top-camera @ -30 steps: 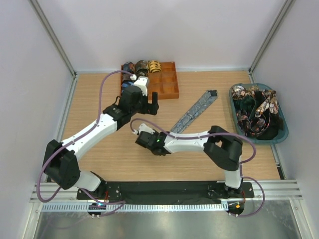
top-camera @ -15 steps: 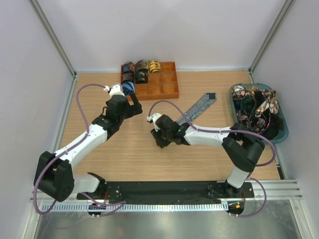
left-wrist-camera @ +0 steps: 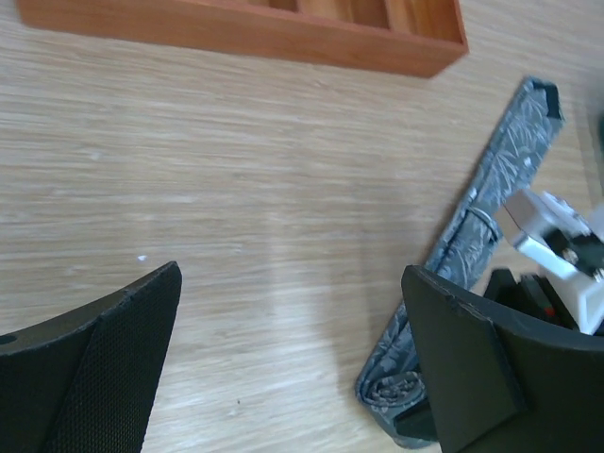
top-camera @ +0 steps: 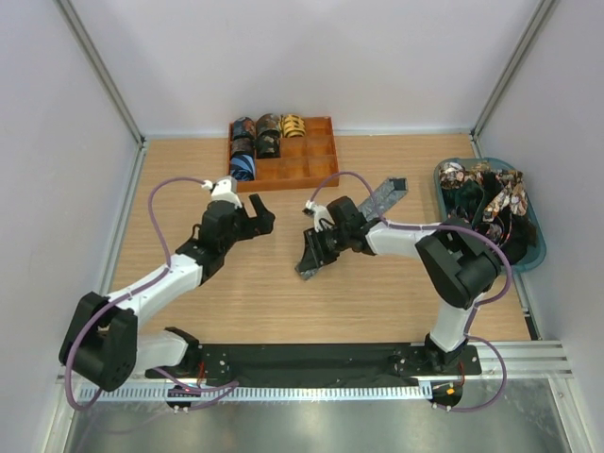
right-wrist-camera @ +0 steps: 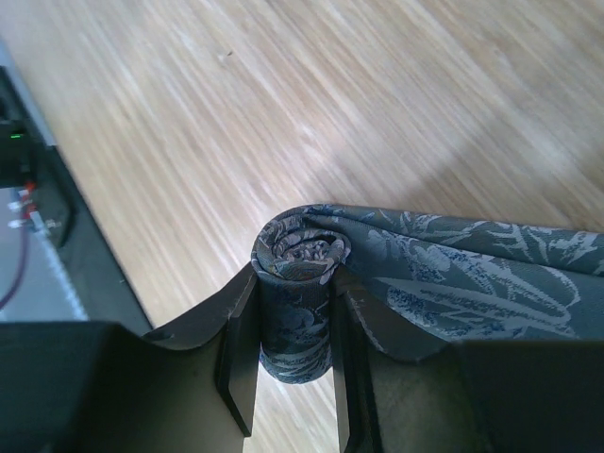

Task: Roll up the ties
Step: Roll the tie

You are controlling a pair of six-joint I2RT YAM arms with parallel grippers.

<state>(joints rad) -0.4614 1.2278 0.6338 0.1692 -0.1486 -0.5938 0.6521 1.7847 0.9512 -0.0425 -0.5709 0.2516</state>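
Pale wood makes up the surface [top-camera: 216, 316], closed in by white walls on three sides. At the far edge sits an orange tray [top-camera: 293, 182]. Six rolled ties [top-camera: 268, 132] fill the compartments at its left end, three along the back row, two in the next row and a blue one in front of them. On the right stands a teal basket [top-camera: 540, 247] holding a tangle of loose ties [top-camera: 481, 203].

Between tray and basket, a grey tie [top-camera: 389, 192] lies on the wood. It runs diagonally from its far end, near the basket, toward the middle of the surface. Its near end is wound into a small roll [right-wrist-camera: 300, 255]. The right pincer [right-wrist-camera: 294, 326] is clenched on that roll, one finger on each side, and the roll's spiral face sticks out past the fingertips. The unrolled length leaves the roll sideways and lies flat against the wood.

The left pincer [top-camera: 260, 213] is released, its fingers [left-wrist-camera: 104, 368] spread wide over bare wood. It sits in front of the tray and to the left of the roll, gripping nothing. Its wrist view shows the tray's front wall across the top and the grey tie at right, its roll just beside one finger. The two pincers are near each other but apart.
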